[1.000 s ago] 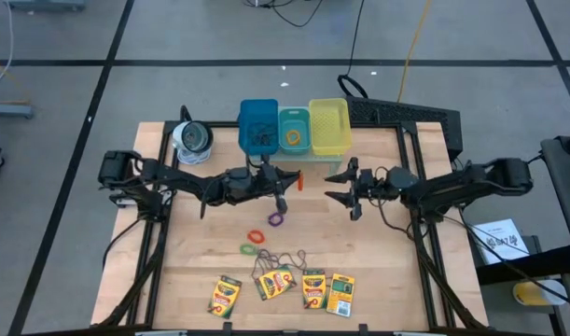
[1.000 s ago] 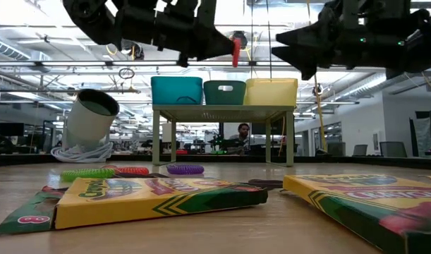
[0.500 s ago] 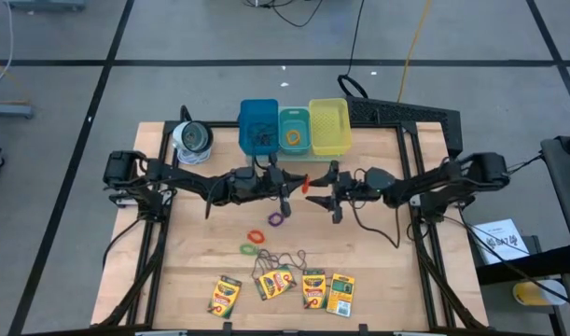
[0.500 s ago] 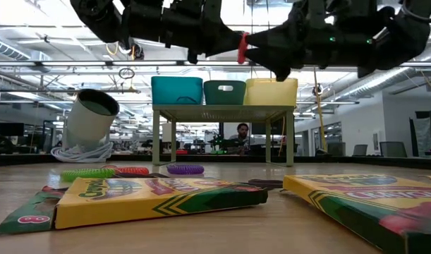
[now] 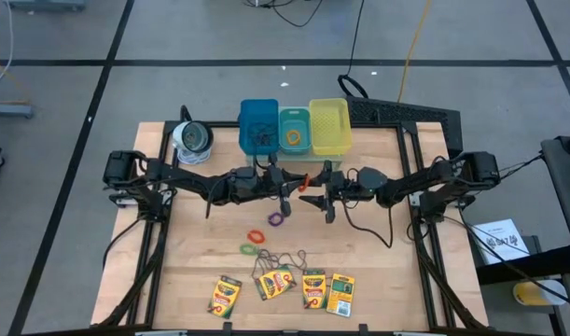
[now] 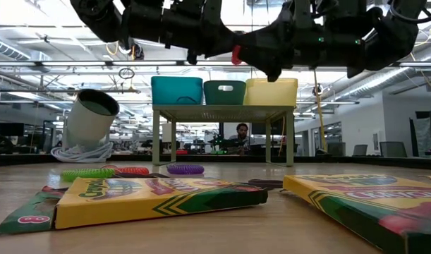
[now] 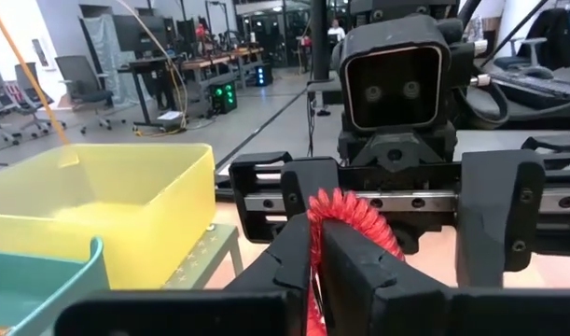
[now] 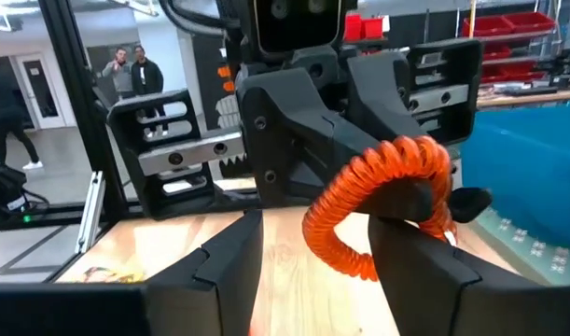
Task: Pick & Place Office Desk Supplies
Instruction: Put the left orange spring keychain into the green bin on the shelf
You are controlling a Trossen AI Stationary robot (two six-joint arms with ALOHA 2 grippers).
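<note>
**Listener:** The red ring band (image 7: 345, 217), where was it?

**Operator:** In mid-air above the middle of the desk (image 5: 196, 252), just in front of the teal bin (image 5: 294, 130). My left end effector (image 5: 297, 185) was clenched on it, pinching one side of the coil so the rest of the loop stuck out past its fingertips.

**Listener:** And the right arm?

**Operator:** My right end effector (image 5: 314, 194) faced the left one head-on, almost tip to tip. Its jaws stood released, one on each side of the band. In the right wrist view the coil arched across the gap between my right fingers (image 8: 420, 257).

**Listener:** So which way did the band lie from it?

**Operator:** Straight ahead, already between the jaws. The loop's long side ran crosswise to them, so I judged a close would catch it. It looked like a handover, with both arms about equally near the bins.

**Listener:** What else lay on the desk?

**Operator:** A purple band (image 5: 275, 219), a red-orange band (image 5: 255, 236) and a green band (image 5: 248, 249) lay nearer me, then four crayon boxes (image 5: 283, 283) along the front edge.
</note>
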